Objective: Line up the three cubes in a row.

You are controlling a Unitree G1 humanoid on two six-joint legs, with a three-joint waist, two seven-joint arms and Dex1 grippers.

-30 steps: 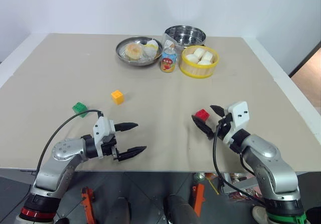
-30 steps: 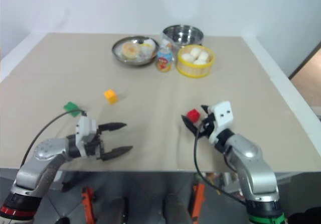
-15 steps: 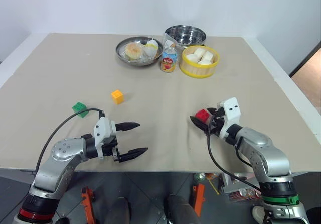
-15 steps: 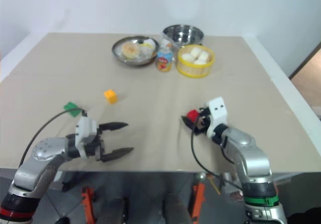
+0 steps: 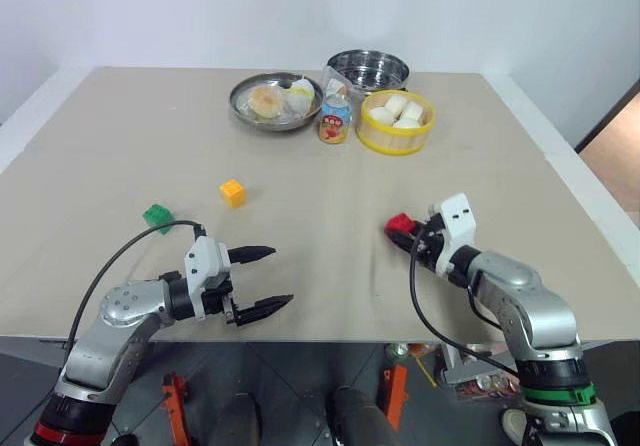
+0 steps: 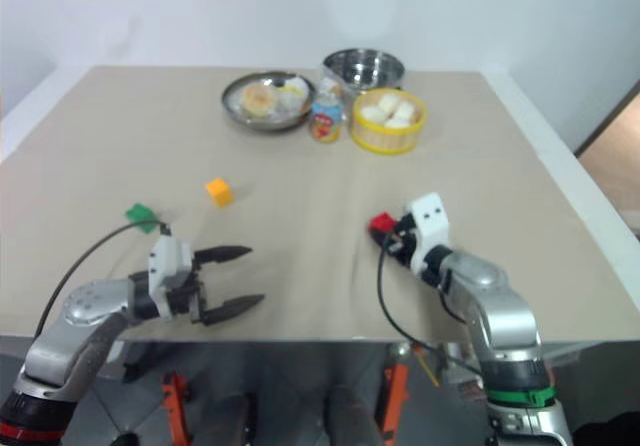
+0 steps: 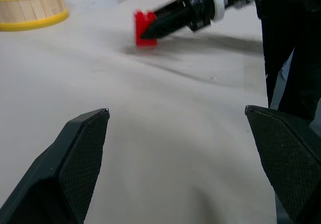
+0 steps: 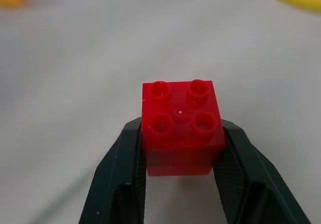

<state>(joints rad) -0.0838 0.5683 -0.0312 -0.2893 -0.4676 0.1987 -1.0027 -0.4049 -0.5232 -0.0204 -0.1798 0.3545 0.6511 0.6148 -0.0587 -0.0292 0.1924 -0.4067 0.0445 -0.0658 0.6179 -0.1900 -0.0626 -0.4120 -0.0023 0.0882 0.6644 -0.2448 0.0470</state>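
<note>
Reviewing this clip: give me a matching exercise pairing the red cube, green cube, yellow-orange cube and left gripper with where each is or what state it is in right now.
Column 1:
1. red cube
2. green cube
3. yellow-orange cube
4. left gripper

Column 2:
A. open, holding nothing
B. loose on the table, nearest its left edge
C. clamped between the fingers of the right gripper
D. loose on the table, between the other two cubes

Pairs: 1-C, 2-B, 3-D, 4-A
</note>
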